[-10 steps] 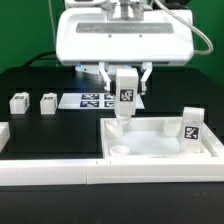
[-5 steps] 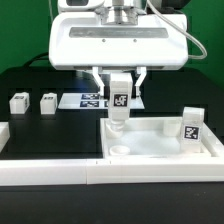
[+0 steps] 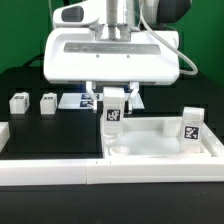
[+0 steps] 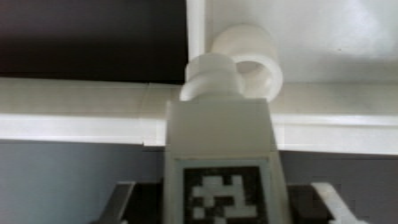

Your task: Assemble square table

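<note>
The white square tabletop (image 3: 158, 142) lies like a tray at the exterior view's right. My gripper (image 3: 114, 101) is shut on a white tagged leg (image 3: 114, 114) and holds it upright over the top's near-left corner. In the wrist view the leg (image 4: 222, 135) points its rounded tip at a round socket (image 4: 254, 72) in the tabletop (image 4: 71, 100). My gripper (image 4: 222, 206) grips the leg at its tag. Another leg (image 3: 191, 125) stands upright at the top's right side. Two legs (image 3: 18, 101) (image 3: 48, 101) lie on the black table at the left.
The marker board (image 3: 78, 100) lies behind the gripper. Long white border rails (image 3: 50, 171) run along the front. A short white rail piece (image 3: 3, 133) sits at the left edge. A green wall is at the back.
My gripper has moved toward the exterior view's left and downward with the leg, bringing it closer to the tabletop's corner. The other legs have not moved.
</note>
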`<state>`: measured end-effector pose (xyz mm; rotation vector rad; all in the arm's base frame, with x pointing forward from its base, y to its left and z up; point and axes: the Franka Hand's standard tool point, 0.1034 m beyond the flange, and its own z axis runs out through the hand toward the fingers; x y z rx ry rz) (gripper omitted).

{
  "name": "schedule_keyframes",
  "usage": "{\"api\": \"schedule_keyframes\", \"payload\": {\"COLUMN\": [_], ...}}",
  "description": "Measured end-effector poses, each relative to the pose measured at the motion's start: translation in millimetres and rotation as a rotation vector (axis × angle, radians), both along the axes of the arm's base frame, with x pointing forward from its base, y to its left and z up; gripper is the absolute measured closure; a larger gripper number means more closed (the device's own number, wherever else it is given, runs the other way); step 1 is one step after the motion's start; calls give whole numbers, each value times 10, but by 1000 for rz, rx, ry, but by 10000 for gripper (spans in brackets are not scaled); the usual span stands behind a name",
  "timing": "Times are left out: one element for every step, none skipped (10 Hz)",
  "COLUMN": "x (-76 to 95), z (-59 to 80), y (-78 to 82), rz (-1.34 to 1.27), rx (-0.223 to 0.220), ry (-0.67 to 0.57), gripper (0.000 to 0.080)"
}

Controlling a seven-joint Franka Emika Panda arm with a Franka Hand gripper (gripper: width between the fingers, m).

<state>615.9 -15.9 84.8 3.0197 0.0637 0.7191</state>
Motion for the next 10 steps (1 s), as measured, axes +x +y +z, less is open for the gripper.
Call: {"api": "schedule_keyframes", "payload": {"x": [55, 92, 152, 170, 167, 168, 169, 166, 151, 106], "z": [-28, -30, -35, -59, -64, -64, -64, -64, -60, -29], "y": [5, 26, 72, 102, 107, 107, 109, 103, 101, 98], "rz": [1, 1, 2, 7, 9, 9, 9, 10, 11, 14], "rx": [0, 2, 5, 2, -1, -2, -3, -7, -8, -10], "ry": [-4, -4, -13, -22, -28, -33, -36, -44, -44, -42], "gripper": [512, 512, 512, 512, 512, 512, 512, 512, 512, 512]}}
